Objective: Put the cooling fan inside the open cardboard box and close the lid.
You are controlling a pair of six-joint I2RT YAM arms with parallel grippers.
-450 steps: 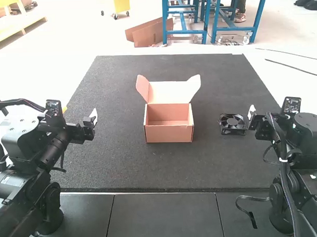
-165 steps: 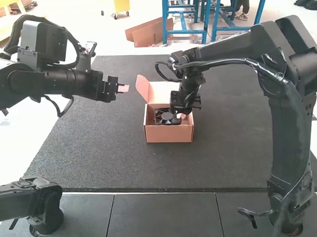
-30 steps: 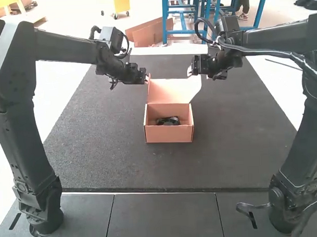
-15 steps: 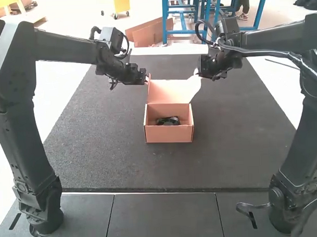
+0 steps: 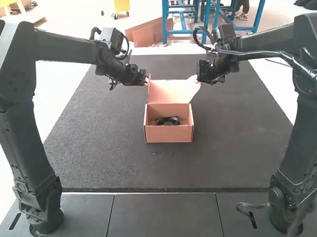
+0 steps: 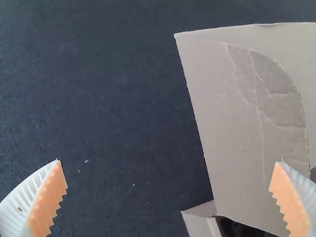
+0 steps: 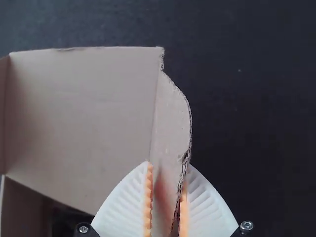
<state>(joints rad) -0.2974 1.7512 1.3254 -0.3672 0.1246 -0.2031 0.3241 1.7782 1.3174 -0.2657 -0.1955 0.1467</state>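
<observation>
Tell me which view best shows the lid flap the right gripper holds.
Right wrist view: the flap sits edge-on, pinched in the right gripper. The high view shows it small; the left wrist view shows the lid's other flap.

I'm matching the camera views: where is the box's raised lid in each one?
High view: lid upright behind the cardboard box.
Left wrist view: lid's flap next to one finger of the open left claw.
Right wrist view: lid, flap edge pinched by the right claw.
Shared landmark: black mat.
</observation>
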